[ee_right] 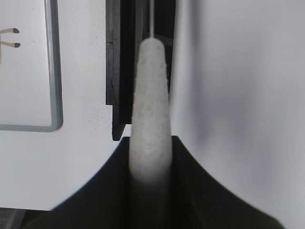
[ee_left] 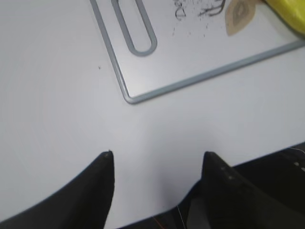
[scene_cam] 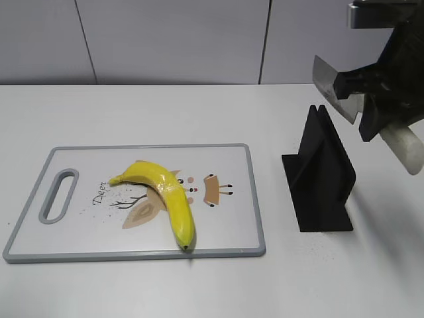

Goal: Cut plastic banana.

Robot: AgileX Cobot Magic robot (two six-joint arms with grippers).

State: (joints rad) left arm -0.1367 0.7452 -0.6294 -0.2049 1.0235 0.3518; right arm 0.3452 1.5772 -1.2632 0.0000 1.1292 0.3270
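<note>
The plastic banana (scene_cam: 165, 192) is glossy yellow with a dark tip and lies on the white cutting board (scene_cam: 79, 232); a bit of it shows in the left wrist view (ee_left: 290, 14). My right gripper (scene_cam: 361, 93) is shut on a knife with a white handle (ee_right: 151, 105) and grey blade (scene_cam: 330, 79), held in the air above the black knife stand (scene_cam: 321, 175). My left gripper (ee_left: 157, 160) is open and empty above bare table, near the board's handle corner (ee_left: 128, 98). It is out of the exterior view.
The board has a grey rim, a handle slot (scene_cam: 58, 195) at its left end and a deer drawing. The black stand (ee_right: 121, 67) rises to the right of the board. A grey wall stands behind the white table.
</note>
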